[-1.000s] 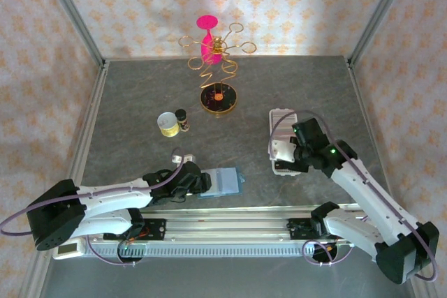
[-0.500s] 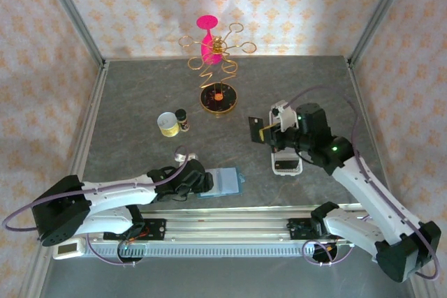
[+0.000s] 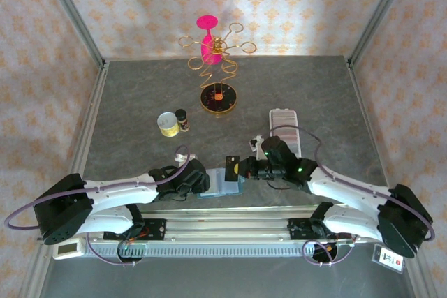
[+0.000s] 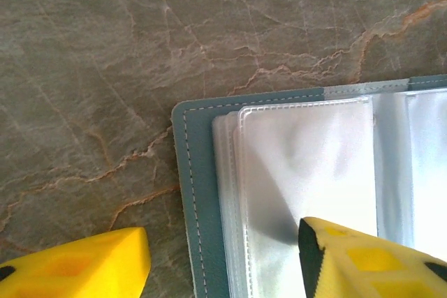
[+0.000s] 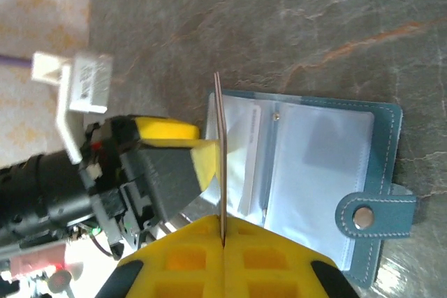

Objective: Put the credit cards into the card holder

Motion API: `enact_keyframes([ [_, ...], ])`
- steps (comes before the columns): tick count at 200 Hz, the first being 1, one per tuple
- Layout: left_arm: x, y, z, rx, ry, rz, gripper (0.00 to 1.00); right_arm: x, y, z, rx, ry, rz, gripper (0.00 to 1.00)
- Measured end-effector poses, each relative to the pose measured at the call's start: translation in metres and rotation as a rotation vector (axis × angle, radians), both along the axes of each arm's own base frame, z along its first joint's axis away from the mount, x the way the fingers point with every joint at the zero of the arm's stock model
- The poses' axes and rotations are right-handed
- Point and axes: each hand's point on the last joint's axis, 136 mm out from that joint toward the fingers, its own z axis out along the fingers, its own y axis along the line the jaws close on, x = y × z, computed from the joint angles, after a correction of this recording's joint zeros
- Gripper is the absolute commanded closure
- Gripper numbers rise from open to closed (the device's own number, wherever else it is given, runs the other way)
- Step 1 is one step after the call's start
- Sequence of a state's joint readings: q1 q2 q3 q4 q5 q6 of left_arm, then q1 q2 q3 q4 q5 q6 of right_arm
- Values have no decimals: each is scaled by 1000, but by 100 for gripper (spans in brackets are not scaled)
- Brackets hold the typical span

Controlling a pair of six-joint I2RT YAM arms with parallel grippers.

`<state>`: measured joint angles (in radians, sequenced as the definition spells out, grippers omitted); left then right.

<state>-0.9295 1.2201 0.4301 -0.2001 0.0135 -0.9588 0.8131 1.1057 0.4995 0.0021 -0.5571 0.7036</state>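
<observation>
Right wrist, credit card (image 5: pixel 221 151) edge-on in jaws, by open card holder (image 5: pixel 328 151)

Two arms on our books: left arm (image 3: pixel 112 193) and right arm (image 3: pixel 349 188), both white shells between black joint housings, on black bases. We count a purple cable (image 5: pixel 15 61) looped along each. Left tool (image 4: pixel 220 259) and right tool (image 5: pixel 222 242): yellow fingers with square moulded recesses, black bodies. We also list a green light (image 3: pixel 300 169) on the right arm and a white label (image 5: pixel 87 82) on the left wrist.
</observation>
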Motion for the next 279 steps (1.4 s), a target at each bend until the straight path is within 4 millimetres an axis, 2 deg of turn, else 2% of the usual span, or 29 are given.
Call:
enact_keyframes([
  [27, 0, 2, -1, 5, 0, 2, 49, -3, 8, -23, -3, 63, -22, 100],
  [66, -1, 3, -1, -5, -5, 8, 55, -8, 27, -43, -23, 110, 12, 100],
  [90, -1, 3, -1, -9, -7, 10, 57, -6, 36, -46, -19, 118, 18, 100],
  [127, 0, 1, -1, -21, -15, 10, 62, -4, 38, -51, -21, 124, 14, 100],
  [243, 1, 0, -1, -36, -24, 12, 64, 0, 44, -59, -5, 158, -11, 100],
  [279, 1, 0, -1, -41, -28, 12, 64, -7, 50, -61, 6, 178, 12, 100],
])
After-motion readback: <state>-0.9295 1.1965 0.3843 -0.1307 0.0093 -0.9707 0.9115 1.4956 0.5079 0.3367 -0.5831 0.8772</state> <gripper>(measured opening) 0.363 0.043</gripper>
